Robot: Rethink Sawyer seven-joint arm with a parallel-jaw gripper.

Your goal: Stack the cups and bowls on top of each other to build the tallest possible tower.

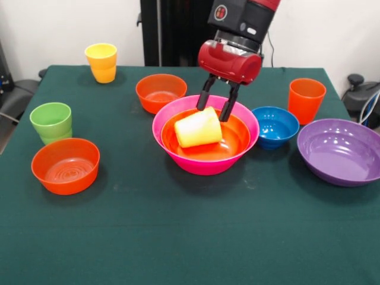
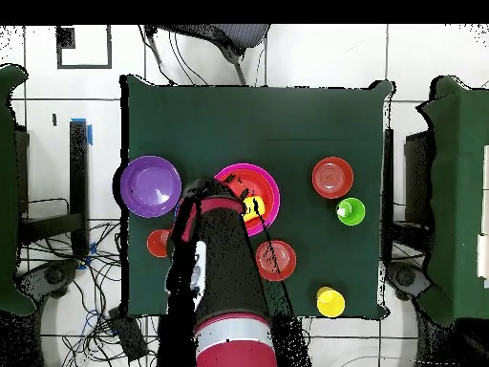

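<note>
Front view shows, nearest, a small orange bowl (image 1: 65, 165) and the purple bowl (image 1: 340, 151) on the green table (image 1: 190, 237). Behind them the pink bowl (image 1: 205, 159) holds a large orange bowl (image 1: 234, 138) with a yellow cup (image 1: 198, 127) on its side inside. The pincer (image 1: 214, 109) stands released, its fingers apart at the cup's far edge.

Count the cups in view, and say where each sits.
4. Yellow cup upright at the table's far left corner in the front view; green cup at the left edge; orange cup far right; a second yellow cup on its side in the orange bowl.
</note>
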